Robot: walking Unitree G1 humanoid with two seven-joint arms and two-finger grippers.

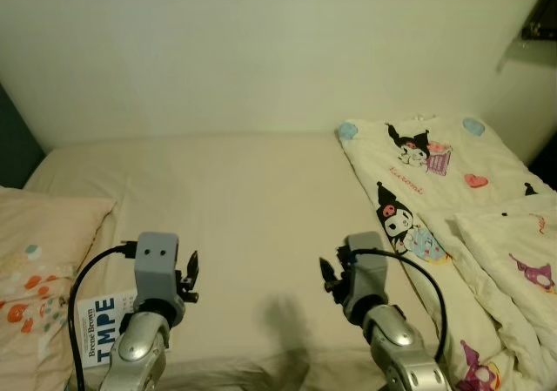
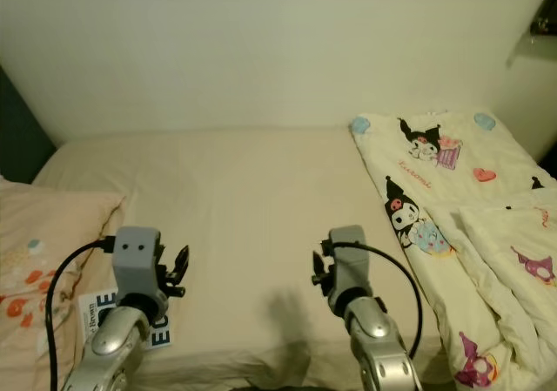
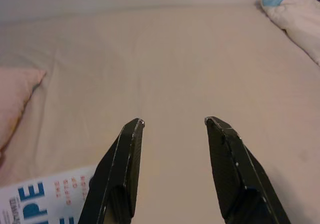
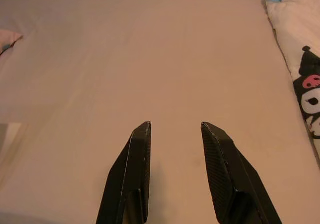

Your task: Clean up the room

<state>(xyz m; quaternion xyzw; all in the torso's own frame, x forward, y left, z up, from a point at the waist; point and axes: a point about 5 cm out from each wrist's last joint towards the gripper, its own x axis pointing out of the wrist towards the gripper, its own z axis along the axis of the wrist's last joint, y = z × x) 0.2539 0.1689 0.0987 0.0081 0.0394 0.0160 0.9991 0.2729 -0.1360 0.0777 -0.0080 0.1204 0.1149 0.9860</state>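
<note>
White book (image 1: 103,328) just beside left tool (image 3: 174,125)

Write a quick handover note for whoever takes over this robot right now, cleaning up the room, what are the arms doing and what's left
Left end effector: open, holding nothing, raised over the bed sheet just beside the book.
Right end effector: open, holding nothing, over bare sheet near the cartoon-print blanket.
Things: the book lies flat near the front edge of the bed, next to the pillow on the robot's left. The blanket is bunched and rumpled along the right side.
Done: nothing picked up as things lie now.
Left: probably clear the book off the bed, then straighten the blanket.
</note>
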